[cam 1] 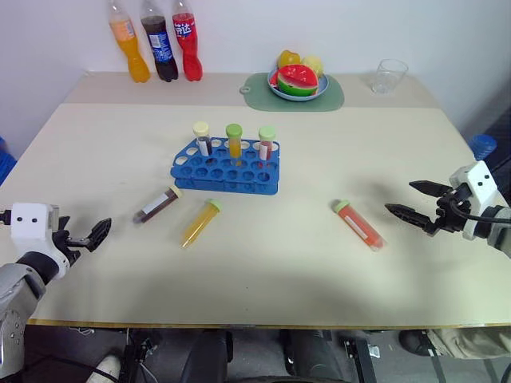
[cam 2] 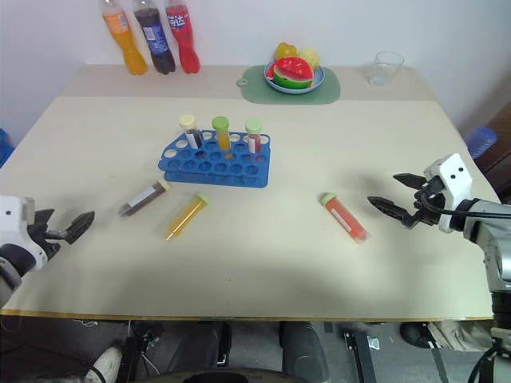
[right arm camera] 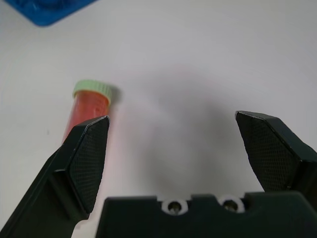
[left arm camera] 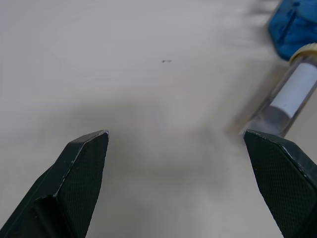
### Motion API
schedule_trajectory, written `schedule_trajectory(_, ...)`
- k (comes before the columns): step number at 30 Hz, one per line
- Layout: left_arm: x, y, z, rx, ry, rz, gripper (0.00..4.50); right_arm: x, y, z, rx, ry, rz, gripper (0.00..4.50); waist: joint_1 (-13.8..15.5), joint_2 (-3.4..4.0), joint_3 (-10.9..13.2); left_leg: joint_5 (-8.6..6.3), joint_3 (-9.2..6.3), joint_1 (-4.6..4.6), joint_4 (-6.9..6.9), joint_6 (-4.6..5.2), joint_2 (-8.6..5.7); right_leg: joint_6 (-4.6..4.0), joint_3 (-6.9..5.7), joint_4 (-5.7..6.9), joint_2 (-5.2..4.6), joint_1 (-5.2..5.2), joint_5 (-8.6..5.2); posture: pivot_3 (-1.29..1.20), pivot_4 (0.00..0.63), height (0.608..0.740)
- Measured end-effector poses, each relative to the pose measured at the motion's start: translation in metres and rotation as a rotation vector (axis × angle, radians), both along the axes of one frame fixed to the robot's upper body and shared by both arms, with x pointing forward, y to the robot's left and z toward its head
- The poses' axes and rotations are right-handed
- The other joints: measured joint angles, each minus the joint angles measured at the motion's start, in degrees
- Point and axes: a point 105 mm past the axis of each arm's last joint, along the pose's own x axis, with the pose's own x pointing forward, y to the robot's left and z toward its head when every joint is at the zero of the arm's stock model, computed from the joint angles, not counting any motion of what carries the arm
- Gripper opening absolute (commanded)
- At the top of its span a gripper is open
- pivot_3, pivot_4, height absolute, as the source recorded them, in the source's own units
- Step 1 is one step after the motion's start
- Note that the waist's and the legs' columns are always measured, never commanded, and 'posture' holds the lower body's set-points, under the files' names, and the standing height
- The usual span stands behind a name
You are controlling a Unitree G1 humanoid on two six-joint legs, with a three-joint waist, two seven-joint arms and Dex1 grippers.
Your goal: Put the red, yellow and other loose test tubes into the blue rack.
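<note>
The blue rack (cam 1: 231,183) sits mid-table with three capped tubes standing in its back row. Three loose test tubes lie flat in front of it: a dark brown one (cam 1: 157,205) at the left, a yellow one (cam 1: 200,223) beside it, and a red one (cam 1: 359,225) off to the right. My left gripper (cam 1: 94,234) hovers open near the table's left front, a hand's width left of the brown tube (left arm camera: 292,94). My right gripper (cam 1: 401,198) is open just right of the red tube (right arm camera: 86,104), pointing at it, with nothing between its fingers.
Three soda bottles (cam 1: 156,40) stand at the back left. A green mat (cam 1: 331,97) with a fruit plate and a clear cup (cam 1: 389,76) sit at the back right. The table's front edge (cam 1: 255,325) runs well clear of both grippers.
</note>
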Motion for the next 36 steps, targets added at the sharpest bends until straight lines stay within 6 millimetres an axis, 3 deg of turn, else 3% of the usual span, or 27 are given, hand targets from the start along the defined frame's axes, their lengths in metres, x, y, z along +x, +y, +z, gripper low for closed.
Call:
schedule_trajectory(13,0.021,-0.014,0.014,0.035,-0.055,-0.029,4.46,0.016,0.011,0.009,0.002,-0.039,-0.033,4.50,0.1,0.00,0.0,0.00,-0.01,-0.02,0.03,0.00,-0.01,0.04,0.00,0.01,0.01,0.00,0.03,0.00,0.150,0.734)
schedule_trajectory(19,0.054,-0.076,0.045,0.035,-0.191,-0.257,4.46,0.024,0.037,0.012,-0.032,-0.014,-0.020,4.50,0.1,0.00,0.0,0.00,-0.04,-0.06,0.09,-0.01,-0.04,0.06,-0.01,0.03,0.00,-0.01,0.04,0.00,0.150,0.734)
schedule_trajectory(23,0.062,-0.126,0.047,0.016,-0.205,-0.489,4.46,0.020,0.054,0.015,-0.040,0.057,-0.037,4.50,0.1,0.02,0.0,0.00,-0.05,-0.06,0.08,-0.01,-0.04,0.06,0.00,0.04,0.01,-0.02,0.04,0.00,0.150,0.734)
schedule_trajectory(25,0.058,-0.161,0.037,-0.014,-0.177,-0.651,4.46,0.014,0.069,0.010,-0.039,0.144,-0.028,4.50,-0.1,0.02,0.0,0.00,-0.05,-0.06,0.08,0.00,-0.04,0.05,0.00,0.04,0.01,-0.01,0.04,0.00,0.150,0.734)
schedule_trajectory(29,0.046,-0.200,0.020,-0.026,-0.115,-0.858,4.46,0.008,0.074,-0.001,-0.055,0.313,-0.112,4.50,0.0,0.02,0.0,0.00,-0.07,-0.07,0.10,0.00,-0.04,0.04,0.00,0.05,0.03,-0.03,0.03,0.00,0.150,0.734)
schedule_trajectory(32,0.026,-0.242,0.011,-0.039,-0.093,-1.082,4.46,0.007,0.082,-0.005,-0.096,0.401,-0.136,4.50,0.0,0.03,0.0,-0.01,-0.06,-0.12,0.12,0.02,-0.05,0.03,0.00,0.00,0.03,-0.03,0.02,0.00,0.150,0.734)
schedule_trajectory(36,0.005,-0.266,0.005,-0.044,-0.080,-1.252,4.46,0.008,0.085,-0.004,-0.137,0.493,-0.181,4.50,0.0,0.03,0.0,-0.02,-0.08,-0.17,0.11,0.05,-0.04,0.03,-0.01,0.02,0.05,-0.12,0.03,0.00,0.150,0.734)
